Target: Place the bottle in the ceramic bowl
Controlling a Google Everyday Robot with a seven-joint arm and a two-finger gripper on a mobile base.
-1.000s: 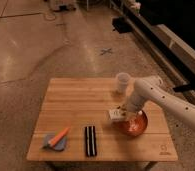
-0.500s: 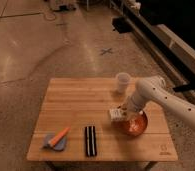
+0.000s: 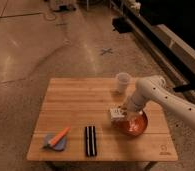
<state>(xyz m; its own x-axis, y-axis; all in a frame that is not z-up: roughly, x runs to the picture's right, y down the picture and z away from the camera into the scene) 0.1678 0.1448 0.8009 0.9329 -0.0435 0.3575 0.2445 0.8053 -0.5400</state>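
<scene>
Speckled concrete floor surrounds a wooden table (image 3: 81, 107) carrying the work items. At the table's 4 o'clock sector sits the orange-red bowl (image 3: 132, 123), the drop target. The white arm reaches in from 3 o'clock, its gripper (image 3: 122, 111) poised at the bowl's 10 o'clock rim, apparently clenched around the small white bottle (image 3: 115, 113), which hangs just beside that rim, not yet inside. A translucent cup (image 3: 122, 82) stands at 12 o'clock from the bowl; a black striped bar (image 3: 90, 140) lies well apart at 9 o'clock.
</scene>
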